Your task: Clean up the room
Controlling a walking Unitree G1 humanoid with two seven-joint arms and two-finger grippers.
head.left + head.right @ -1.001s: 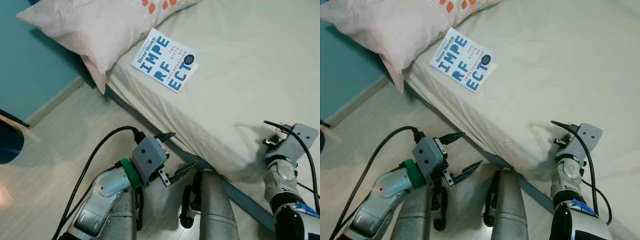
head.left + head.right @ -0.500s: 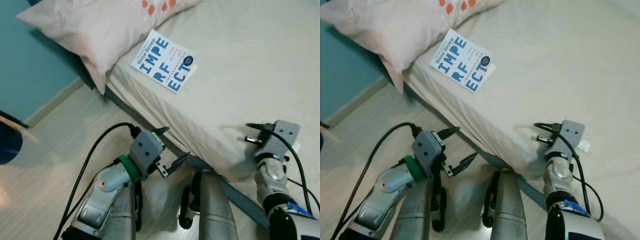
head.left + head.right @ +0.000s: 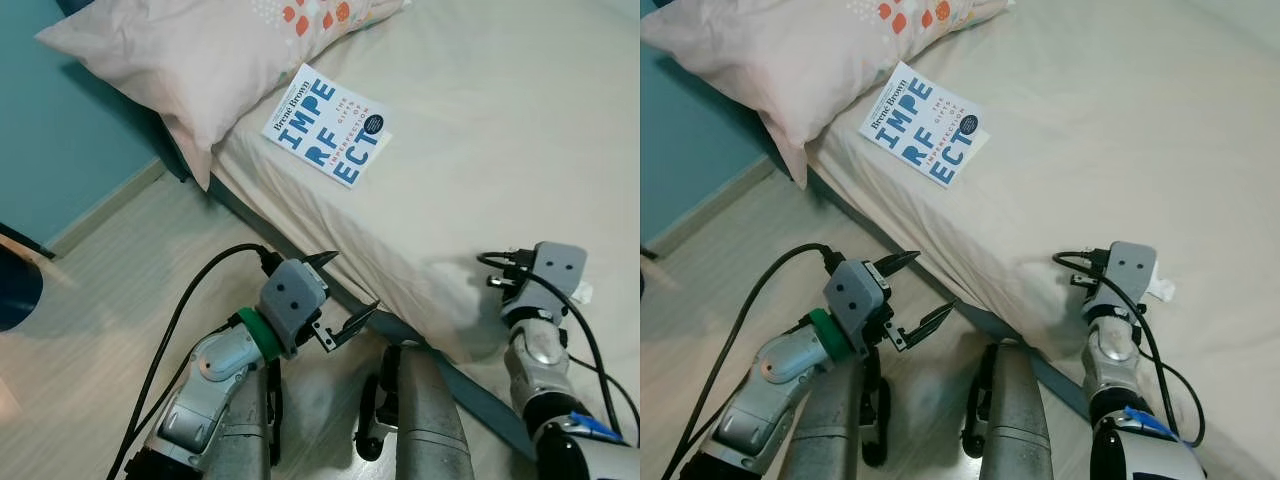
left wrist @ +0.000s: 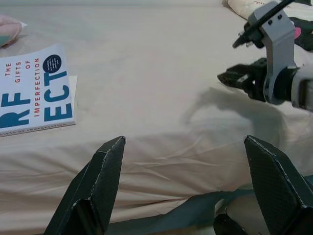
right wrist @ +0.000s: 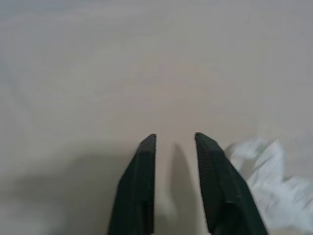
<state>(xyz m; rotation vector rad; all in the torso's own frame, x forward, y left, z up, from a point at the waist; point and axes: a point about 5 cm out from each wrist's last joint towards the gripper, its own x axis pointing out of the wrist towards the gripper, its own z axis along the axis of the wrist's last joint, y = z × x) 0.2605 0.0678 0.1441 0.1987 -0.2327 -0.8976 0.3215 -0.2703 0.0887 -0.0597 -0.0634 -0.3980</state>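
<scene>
Nearest, the left gripper hangs spread and empty over the floor just off the bed's edge. The right gripper hovers low over the sheet, fingers slightly parted and grasping nothing, a crumpled white tissue just beside it. Farther up, the book lies by the pillow — neither looks picked up, so tidying seems barely begun. The open mattress gives room; the book sits close to the bed's edge.

Teal wall, pale wood floor, cream bed
</scene>
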